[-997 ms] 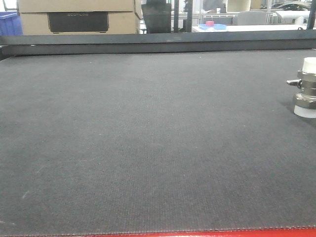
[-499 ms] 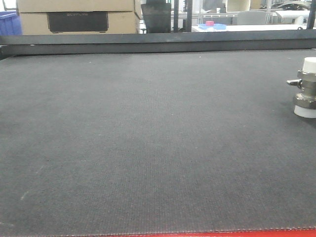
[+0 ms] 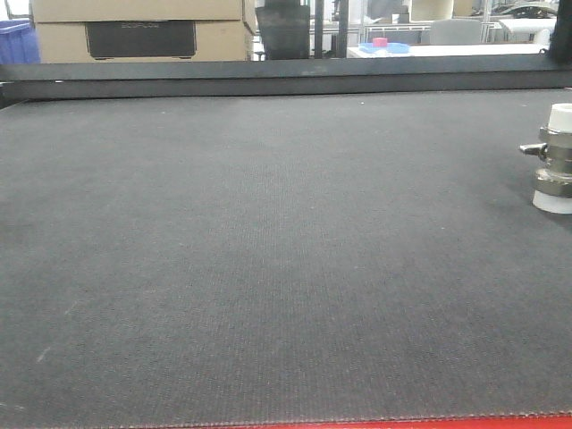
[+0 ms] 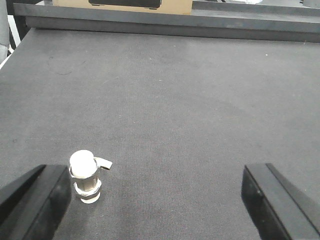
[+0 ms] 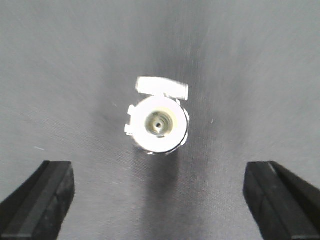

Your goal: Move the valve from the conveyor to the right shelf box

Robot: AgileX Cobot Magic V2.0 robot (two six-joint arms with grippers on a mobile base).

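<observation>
matt woven conveyor point(image 3: 268, 259), grey metal valve point(image 3: 556, 159) with white plastic caps

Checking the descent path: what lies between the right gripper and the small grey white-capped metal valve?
Nothing: the right wrist view shows only bare dark grey woven conveyor between right gripper and valve.

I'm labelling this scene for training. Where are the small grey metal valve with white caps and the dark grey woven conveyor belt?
Small grey metal valve with white caps point(image 5: 158, 124): right wrist view, on its upward-facing end.
Dark grey woven conveyor belt point(image 3: 268, 250): front view, on bare belt mid-surface.
</observation>
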